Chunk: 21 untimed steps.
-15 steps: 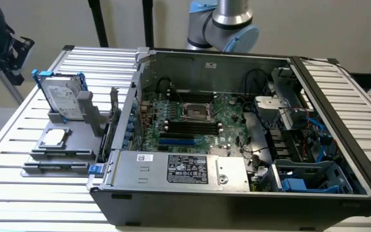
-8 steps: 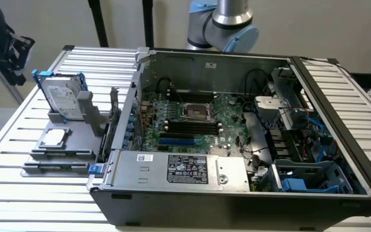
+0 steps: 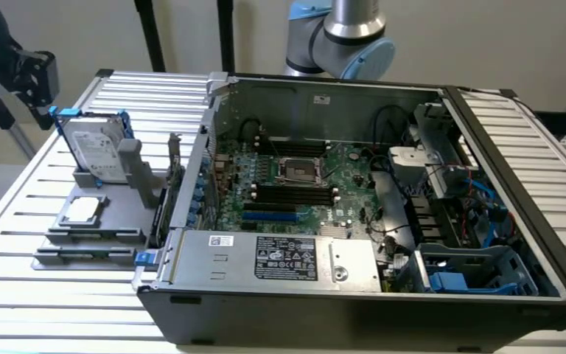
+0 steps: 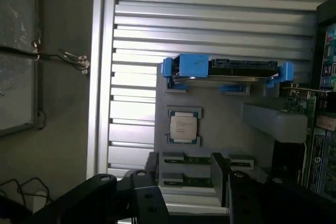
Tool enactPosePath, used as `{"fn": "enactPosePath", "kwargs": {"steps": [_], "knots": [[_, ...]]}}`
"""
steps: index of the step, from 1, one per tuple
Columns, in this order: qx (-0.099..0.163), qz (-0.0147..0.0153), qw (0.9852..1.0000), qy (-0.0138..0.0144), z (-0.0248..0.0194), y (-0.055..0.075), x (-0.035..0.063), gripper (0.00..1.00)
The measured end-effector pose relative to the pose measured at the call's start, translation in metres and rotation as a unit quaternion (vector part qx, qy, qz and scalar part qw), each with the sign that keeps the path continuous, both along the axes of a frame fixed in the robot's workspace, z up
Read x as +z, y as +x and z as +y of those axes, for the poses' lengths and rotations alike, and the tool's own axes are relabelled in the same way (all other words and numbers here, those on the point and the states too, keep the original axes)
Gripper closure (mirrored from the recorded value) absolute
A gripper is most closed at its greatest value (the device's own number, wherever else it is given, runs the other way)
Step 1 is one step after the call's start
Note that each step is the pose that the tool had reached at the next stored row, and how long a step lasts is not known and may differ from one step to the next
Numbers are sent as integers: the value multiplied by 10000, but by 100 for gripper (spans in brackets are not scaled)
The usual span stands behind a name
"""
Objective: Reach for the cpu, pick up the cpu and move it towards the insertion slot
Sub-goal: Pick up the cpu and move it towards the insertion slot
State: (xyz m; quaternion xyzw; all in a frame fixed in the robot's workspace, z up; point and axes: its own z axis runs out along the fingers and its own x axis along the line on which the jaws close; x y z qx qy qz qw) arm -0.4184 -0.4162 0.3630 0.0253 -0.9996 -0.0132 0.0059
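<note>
one cpu (image 3: pixel 85 209) lies flat on one grey tray (image 3: pixel 42 259), at 9 o'clock from the one insertion slot (image 3: pixel 299 171) in the exterior view, with one upright hard drive (image 3: pixel 99 151) at its 12 o'clock. the one gripper (image 4: pixel 185 157) hovers over the tray, two fingers (image 4: pixel 219 177) spread, grasping nothing.

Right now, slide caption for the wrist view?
The cpu sits untouched in the grey fixture beside the blue-framed hard drive.
</note>
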Motion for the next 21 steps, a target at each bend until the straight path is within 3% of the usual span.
{"fn": "enactPosePath", "kwargs": {"steps": [1, 3, 4, 21], "knots": [[-8, 0, 10000, 0, 0, 7, -5, 41], [-28, 0, 10000, 0, 0, 23, -23, 41], [-39, -1, 10000, 1, 0, 28, -41, 35], [-122, 0, 9999, 1, 0, 32, -349, 35]]}}
